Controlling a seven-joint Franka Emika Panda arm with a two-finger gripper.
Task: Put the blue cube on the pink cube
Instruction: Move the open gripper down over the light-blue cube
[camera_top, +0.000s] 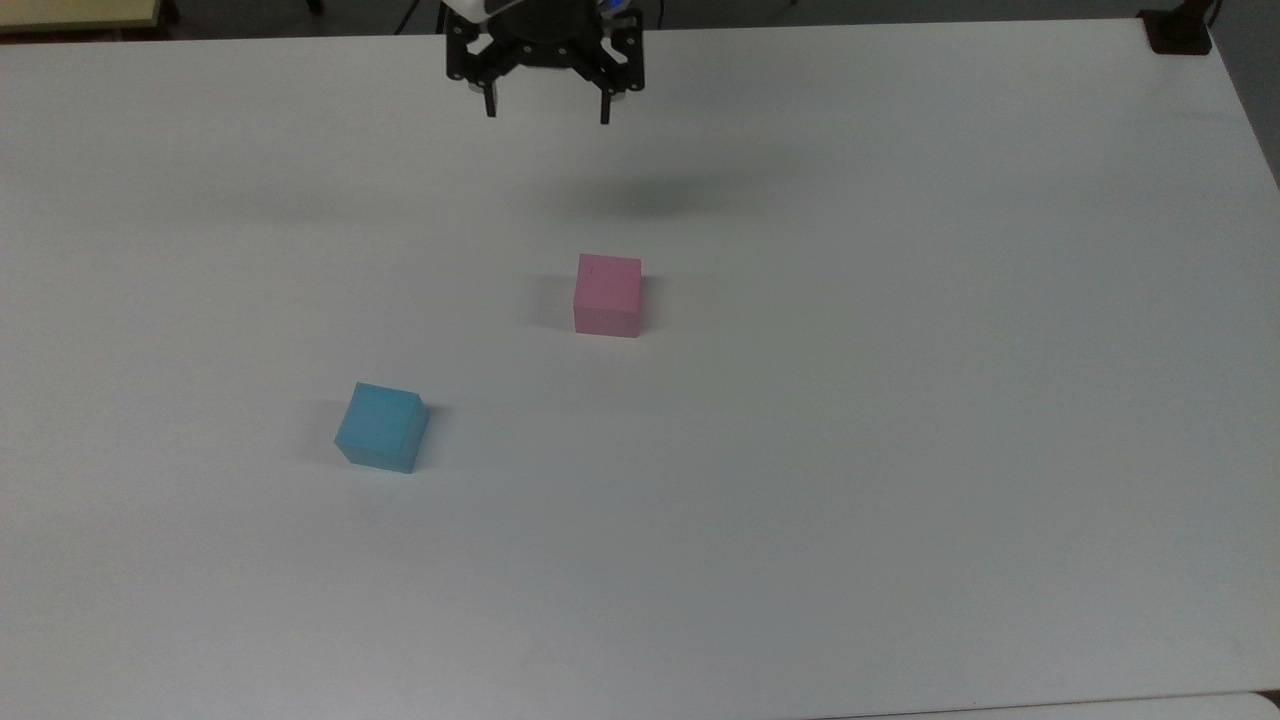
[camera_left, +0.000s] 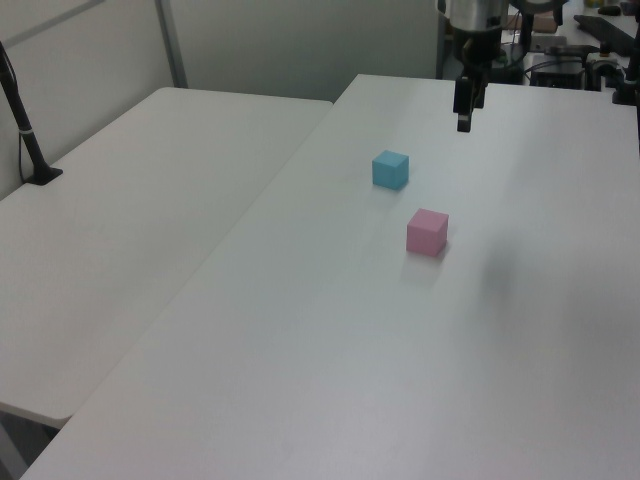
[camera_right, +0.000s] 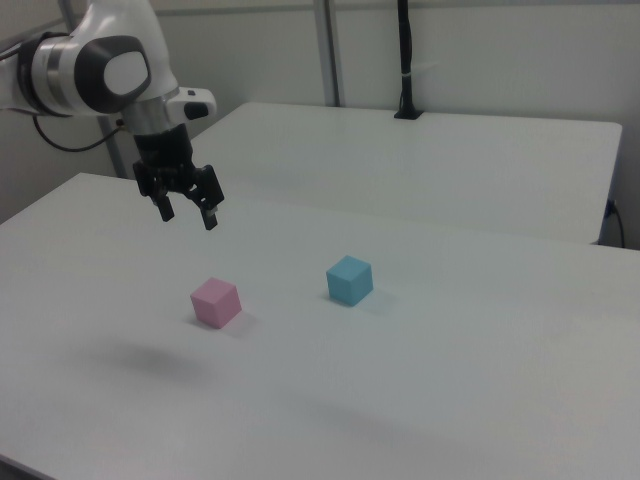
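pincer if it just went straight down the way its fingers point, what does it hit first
Most likely bare table. The open pincer points down, high above the surface; its shadow falls beyond the pink cube, and the blue cube sits further off. Depth is hard to judge, but neither cube looks to be under it.

Bare table (camera_top: 900, 450) surrounds the blue cube (camera_top: 381, 427) and pink cube (camera_top: 607, 294) (well apart), leaving approach unobstructed.
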